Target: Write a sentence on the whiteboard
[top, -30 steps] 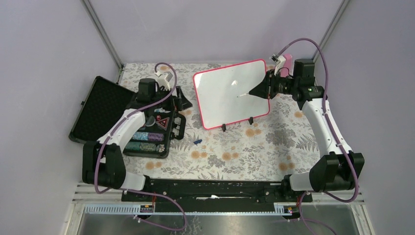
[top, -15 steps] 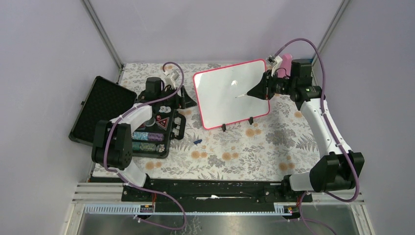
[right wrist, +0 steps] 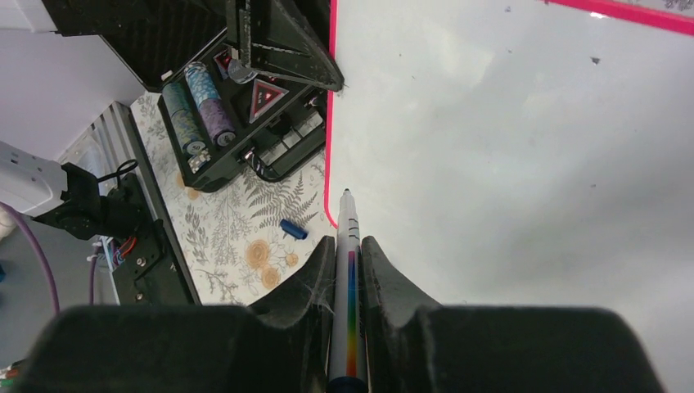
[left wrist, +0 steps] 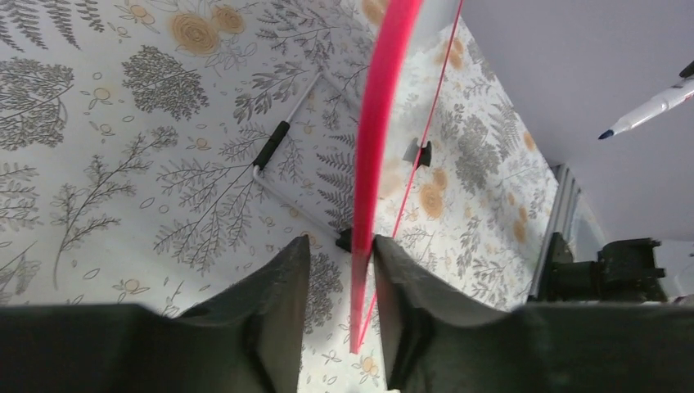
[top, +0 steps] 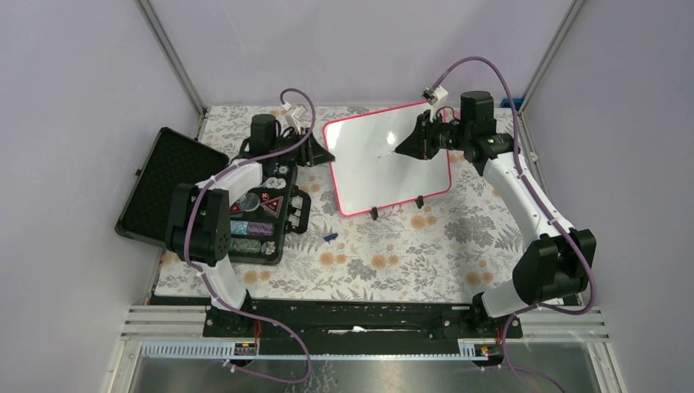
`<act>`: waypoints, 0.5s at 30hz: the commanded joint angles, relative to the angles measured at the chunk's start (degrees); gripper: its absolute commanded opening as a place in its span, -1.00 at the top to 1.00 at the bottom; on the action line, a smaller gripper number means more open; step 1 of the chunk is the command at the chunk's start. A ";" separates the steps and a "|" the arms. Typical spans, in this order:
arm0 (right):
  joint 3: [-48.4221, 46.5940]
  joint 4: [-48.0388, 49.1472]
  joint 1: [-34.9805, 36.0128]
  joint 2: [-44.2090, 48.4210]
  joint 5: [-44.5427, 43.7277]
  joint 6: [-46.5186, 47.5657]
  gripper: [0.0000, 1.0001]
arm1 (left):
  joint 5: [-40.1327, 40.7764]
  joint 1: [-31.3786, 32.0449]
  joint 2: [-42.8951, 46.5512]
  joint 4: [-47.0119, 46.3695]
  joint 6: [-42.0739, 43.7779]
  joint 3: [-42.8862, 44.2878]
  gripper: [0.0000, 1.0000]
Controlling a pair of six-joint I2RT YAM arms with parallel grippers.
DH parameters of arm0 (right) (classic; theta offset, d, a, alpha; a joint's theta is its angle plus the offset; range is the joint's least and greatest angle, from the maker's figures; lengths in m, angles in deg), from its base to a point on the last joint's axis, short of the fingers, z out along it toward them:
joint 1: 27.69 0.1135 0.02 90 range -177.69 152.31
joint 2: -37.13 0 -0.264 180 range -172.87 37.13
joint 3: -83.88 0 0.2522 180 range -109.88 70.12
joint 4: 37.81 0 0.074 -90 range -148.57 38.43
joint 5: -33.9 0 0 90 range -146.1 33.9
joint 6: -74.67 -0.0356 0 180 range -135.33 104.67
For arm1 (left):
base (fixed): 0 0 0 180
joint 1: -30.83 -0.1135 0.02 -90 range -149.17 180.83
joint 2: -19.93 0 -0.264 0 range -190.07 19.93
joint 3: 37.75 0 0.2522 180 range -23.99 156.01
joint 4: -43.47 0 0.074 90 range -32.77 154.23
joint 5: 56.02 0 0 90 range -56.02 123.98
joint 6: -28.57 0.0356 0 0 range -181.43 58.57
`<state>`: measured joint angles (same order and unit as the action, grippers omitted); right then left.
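The whiteboard (top: 368, 176) stands tilted back on its two black feet (top: 375, 214), just to the 1 o'clock side of the middle of the flowered table (top: 385, 262). Its face is plain white with a few small dark specks.

The left gripper (left wrist: 341, 241) sits at the board's 9 o'clock edge. Its two fingers (left wrist: 270, 303) stand apart on either side of the red frame (left wrist: 375, 147). One finger is close against the frame, and on the other side a strip of the flowered cloth shows in the gap.

The right gripper (top: 407, 147) reaches in from the board's 3 o'clock side, over its upper half. It is clamped on a white marker (right wrist: 348, 270) with a rainbow stripe, which points toward 9 o'clock across the face. In the left wrist view, which sees the board nearly edge-on, the blue tip (left wrist: 606, 133) hangs off the face (from above I cannot tell whether it touches).

At 9 o'clock of the board lies an open black case (top: 168, 184), its tray holding coloured rolls (right wrist: 194, 106) and a red triangle (right wrist: 268, 98). A small blue cap (top: 330, 237) lies on the cloth at 7 o'clock of the board, near its lower corner.
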<state>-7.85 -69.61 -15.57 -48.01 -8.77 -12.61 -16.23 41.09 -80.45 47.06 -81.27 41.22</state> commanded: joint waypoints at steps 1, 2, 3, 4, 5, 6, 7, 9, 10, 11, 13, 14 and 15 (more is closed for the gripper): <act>-3.74 4.08 1.25 -0.84 -1.45 0.23 1.00 | -1.64 0.20 -2.79 -2.50 1.46 5.17 0.40; -3.87 4.41 1.55 -1.09 -1.36 0.24 1.00 | -2.06 0.20 -3.64 -2.27 1.70 6.06 0.48; -4.12 4.69 1.89 -1.34 -1.32 0.34 1.00 | -2.75 0.20 -4.54 -1.79 2.32 7.22 0.55; -4.42 4.76 2.37 -1.69 -1.55 0.68 1.00 | -3.54 0.20 -5.54 -1.25 2.97 8.31 0.64; -4.86 4.77 2.76 -2.05 -2.07 1.22 1.00 | -4.19 0.14 -6.40 -1.08 3.25 9.28 0.69; -5.28 4.88 3.29 -2.31 -2.81 1.76 1.00 | -4.76 0.19 -7.20 -0.64 3.49 10.34 0.76; -5.72 5.13 3.67 -2.69 -3.60 2.23 1.00 | -4.92 0.20 -7.95 -0.24 3.78 11.34 0.82; -7.10 5.79 4.43 -3.58 -4.81 2.91 1.00 | -6.07 0.20 -9.01 -0.38 3.88 12.65 0.96; -7.76 6.10 4.81 -4.13 -5.50 3.51 1.00 | -7.65 0.20 -9.26 -0.53 4.11 13.12 0.99; -8.67 6.05 5.10 -4.73 -6.01 4.09 1.00 | -8.38 0.20 -9.34 -0.44 4.55 13.39 1.00; -10.54 5.58 5.59 -6.01 -6.74 4.94 1.00 | -9.21 0.19 -9.00 -0.20 5.89 13.33 1.00; -11.36 5.46 5.71 -6.55 -6.85 5.05 1.00 | -9.25 0.20 -8.77 0.29 6.95 13.12 1.00; -12.01 5.65 5.78 -7.09 -6.89 5.05 1.00 | -9.85 0.20 -8.67 1.18 8.24 13.07 1.00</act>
<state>-15.24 -66.48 -10.65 -53.54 -13.58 -9.92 -23.67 40.90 -89.11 48.32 -79.39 52.34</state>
